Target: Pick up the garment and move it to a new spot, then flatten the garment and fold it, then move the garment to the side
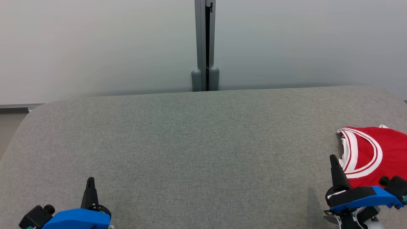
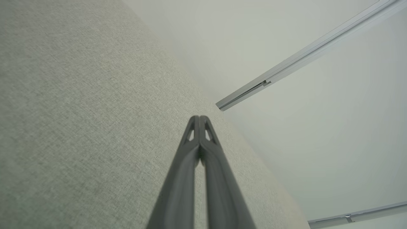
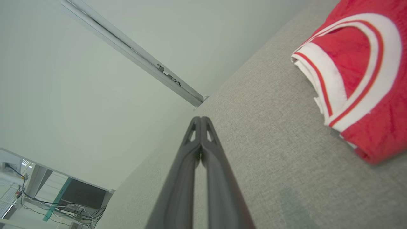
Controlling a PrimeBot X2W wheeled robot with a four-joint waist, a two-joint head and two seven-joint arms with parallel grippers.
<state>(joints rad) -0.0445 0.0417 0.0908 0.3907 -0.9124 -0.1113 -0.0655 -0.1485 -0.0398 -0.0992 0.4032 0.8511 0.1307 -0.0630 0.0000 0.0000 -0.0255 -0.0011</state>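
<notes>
Closest to you, your left claw (image 1: 90, 180) has its two dark fingers pressed together at the tips, with nothing between them. It points out over bare cloth. Your right claw (image 1: 333, 157) is the same: fingers together, holding nothing.

The garment (image 1: 372, 154) lies just beside the right claw, on its right and a little ahead of its tips. It is red with white-and-red banded trim and rests in stacked layers, a curved trimmed opening facing up. In the right wrist view a strip of cloth shows between the fingers and the garment's nearest edge, so they are apart.

Both claws hang over the grey padded surface (image 1: 197, 140), which stretches ahead of them to a rounded far edge. Beyond that edge, between the two claws, stands a pale wall (image 1: 95, 47) with a grey upright post (image 1: 205, 44).
</notes>
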